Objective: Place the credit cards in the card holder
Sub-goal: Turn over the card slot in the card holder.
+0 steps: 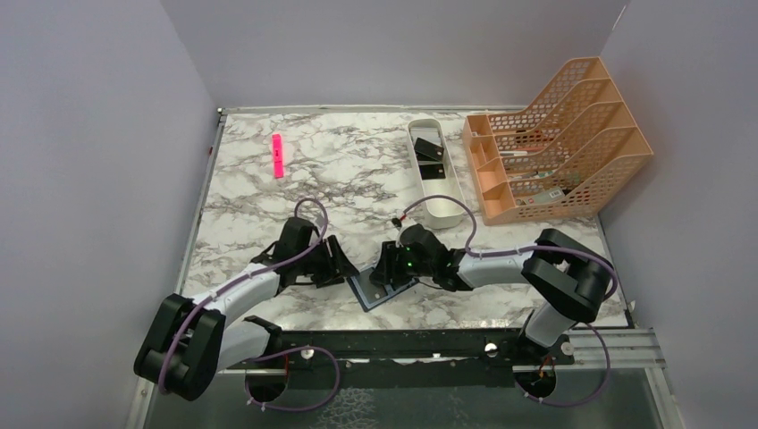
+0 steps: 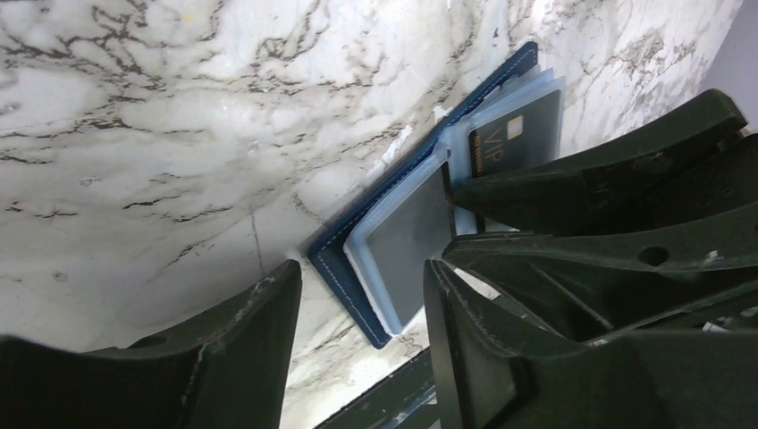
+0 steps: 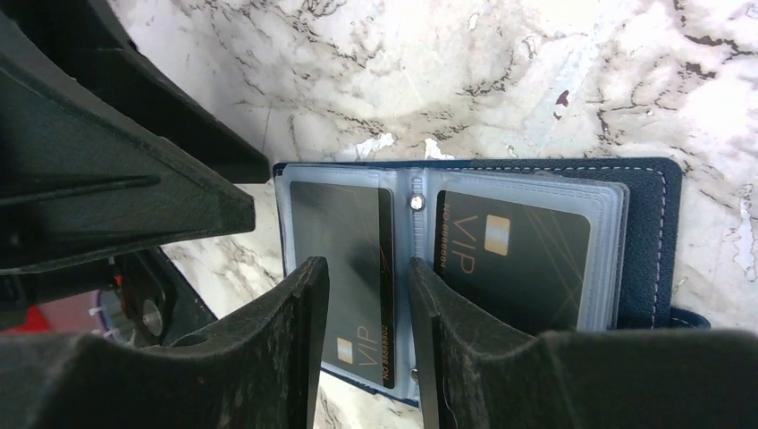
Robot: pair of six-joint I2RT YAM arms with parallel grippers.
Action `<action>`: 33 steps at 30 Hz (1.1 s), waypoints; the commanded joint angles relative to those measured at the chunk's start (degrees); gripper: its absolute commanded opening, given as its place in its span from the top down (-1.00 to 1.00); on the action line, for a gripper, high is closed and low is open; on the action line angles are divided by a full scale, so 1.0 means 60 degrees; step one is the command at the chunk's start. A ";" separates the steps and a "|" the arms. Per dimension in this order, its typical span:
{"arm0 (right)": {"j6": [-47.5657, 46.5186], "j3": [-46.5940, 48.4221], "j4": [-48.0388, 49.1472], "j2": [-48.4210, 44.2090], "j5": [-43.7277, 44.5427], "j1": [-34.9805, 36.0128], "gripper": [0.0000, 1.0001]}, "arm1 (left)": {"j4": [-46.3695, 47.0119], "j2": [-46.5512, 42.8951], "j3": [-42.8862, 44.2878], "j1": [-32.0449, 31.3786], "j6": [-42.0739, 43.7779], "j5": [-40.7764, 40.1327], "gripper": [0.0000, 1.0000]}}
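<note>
The card holder (image 1: 375, 295) lies open on the marble near the front edge, navy outside (image 3: 648, 232) with clear sleeves inside. One black credit card (image 3: 344, 232) sits in its left sleeve and another (image 3: 514, 259) in its right sleeve. My right gripper (image 3: 366, 265) is low at the left sleeve, partly closed, its fingers straddling that card's right edge. My left gripper (image 2: 362, 273) is open just left of the holder (image 2: 344, 268), with the holder's corner between its fingers. Both grippers (image 1: 342, 266) (image 1: 386, 268) meet over the holder in the top view. More dark cards (image 1: 433, 161) lie in a white tray.
The long white oval tray (image 1: 444, 210) stands at the back middle, with an orange mesh file rack (image 1: 554, 143) to its right. A pink marker (image 1: 277, 155) lies at the back left. The table's black front rail (image 1: 402, 344) runs just in front of the holder.
</note>
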 commanded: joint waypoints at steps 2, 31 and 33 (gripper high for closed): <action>0.0412 -0.0653 0.0242 0.0286 -0.0668 -0.0228 0.13 | 0.2412 -0.0003 -0.1126 -0.0122 -0.0853 0.0635 -0.17; 0.0775 -0.1218 0.1203 0.0423 -0.1172 -0.0355 0.10 | 0.5067 -0.0911 -0.0962 -0.1424 -0.1273 0.0750 0.47; 0.0803 -0.1219 0.1230 0.0420 -0.1231 -0.0359 0.10 | 0.5069 -0.0853 -0.1020 -0.1425 -0.1272 0.0764 0.49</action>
